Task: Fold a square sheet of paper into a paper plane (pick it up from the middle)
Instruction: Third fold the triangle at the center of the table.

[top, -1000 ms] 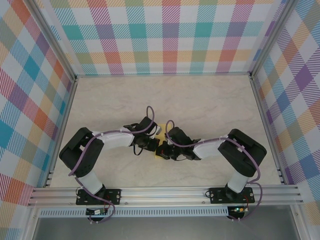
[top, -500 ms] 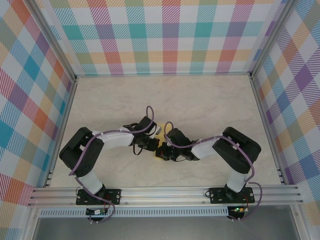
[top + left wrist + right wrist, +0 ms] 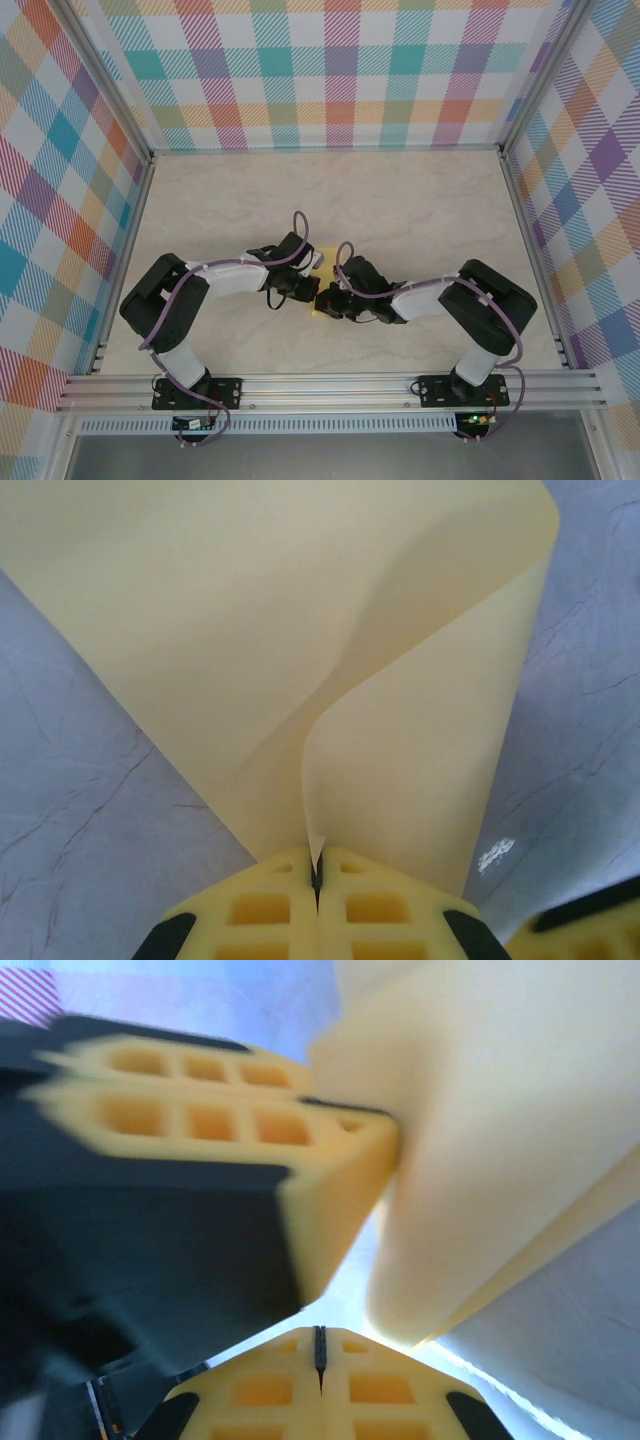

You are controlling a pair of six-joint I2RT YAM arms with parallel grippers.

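Marbled table (image 3: 420, 200), near its middle: my left gripper (image 3: 317, 872) is pinched tight on the paper (image 3: 250, 610), which curls limp, light and crease-prone, so I'd grip edges gently; my right gripper (image 3: 319, 1348) sits closed just beside it, apparently empty.

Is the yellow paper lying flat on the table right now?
No, the square sheet of paper is bent into a loose curl, with an edge pinched in the shut left gripper.
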